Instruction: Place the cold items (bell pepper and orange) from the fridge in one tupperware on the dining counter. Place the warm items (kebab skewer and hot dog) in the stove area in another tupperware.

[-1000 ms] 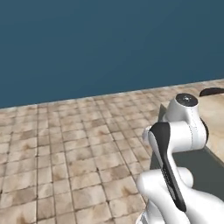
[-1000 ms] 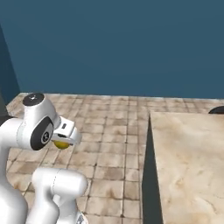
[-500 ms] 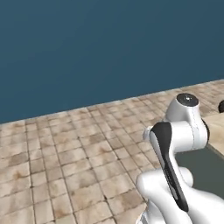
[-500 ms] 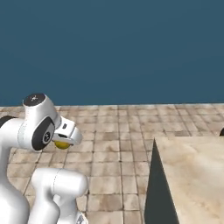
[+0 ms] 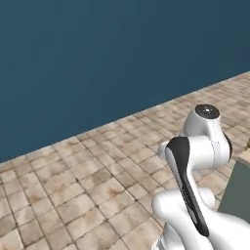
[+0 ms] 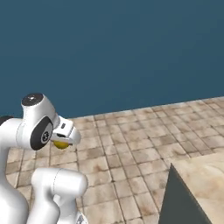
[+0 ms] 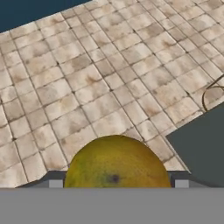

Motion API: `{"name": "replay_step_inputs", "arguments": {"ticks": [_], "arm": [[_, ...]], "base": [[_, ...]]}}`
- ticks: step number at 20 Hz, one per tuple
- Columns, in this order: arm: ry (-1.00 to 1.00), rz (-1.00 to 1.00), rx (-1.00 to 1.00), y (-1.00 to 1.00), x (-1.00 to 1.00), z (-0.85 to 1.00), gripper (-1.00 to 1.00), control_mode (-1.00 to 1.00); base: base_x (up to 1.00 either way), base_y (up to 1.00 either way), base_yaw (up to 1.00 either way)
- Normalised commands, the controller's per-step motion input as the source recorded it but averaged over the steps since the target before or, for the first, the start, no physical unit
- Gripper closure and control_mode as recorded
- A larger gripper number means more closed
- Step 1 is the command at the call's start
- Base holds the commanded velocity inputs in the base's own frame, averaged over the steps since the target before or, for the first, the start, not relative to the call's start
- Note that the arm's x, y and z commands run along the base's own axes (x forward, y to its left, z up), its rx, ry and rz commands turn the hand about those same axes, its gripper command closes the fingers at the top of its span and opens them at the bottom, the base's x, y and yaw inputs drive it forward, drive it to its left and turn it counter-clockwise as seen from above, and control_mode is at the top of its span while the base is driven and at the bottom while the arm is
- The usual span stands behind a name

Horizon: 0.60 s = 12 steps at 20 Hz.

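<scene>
The orange (image 7: 116, 162), yellow-green with a dark spot, fills the bottom middle of the hand view, right between the two finger tips. My gripper (image 7: 118, 183) is shut on it. From the right base view the orange (image 6: 61, 144) peeks out under the white hand, where the gripper (image 6: 64, 139) is tucked close to the arm's upper joint, high above the floor. The left base view gives the arm's white elbow and dark link from behind. The bell pepper, kebab skewer, hot dog and tupperware are out of view.
Beige tiled floor (image 5: 88, 180) stretches ahead to a dark blue wall (image 6: 122, 48). A counter corner (image 6: 201, 175) with a marbled top and dark side stands at the right. Its dark side (image 7: 203, 144) also shows at the right edge of the hand view.
The whole scene has shifted as the base moves: the counter has slid right and lower, and more wall shows. The arm keeps its pose with the orange in the gripper.
</scene>
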Motion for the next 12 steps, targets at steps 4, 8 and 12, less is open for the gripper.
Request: {"name": "replay_step_inputs", "arguments": {"ticks": [4, 8, 12], "arm": [[0.00, 0.00, 0.00, 0.00, 0.00, 0.00, 1.00, 1.00], [0.00, 0.00, 0.00, 0.00, 0.00, 0.00, 1.00, 1.00], [0.00, 0.00, 0.00, 0.00, 0.00, 0.00, 1.00, 1.00]], "base": [[0.79, 0.74, -0.55], [0.47, 0.54, -0.66], [0.34, 0.61, -0.69]]}}
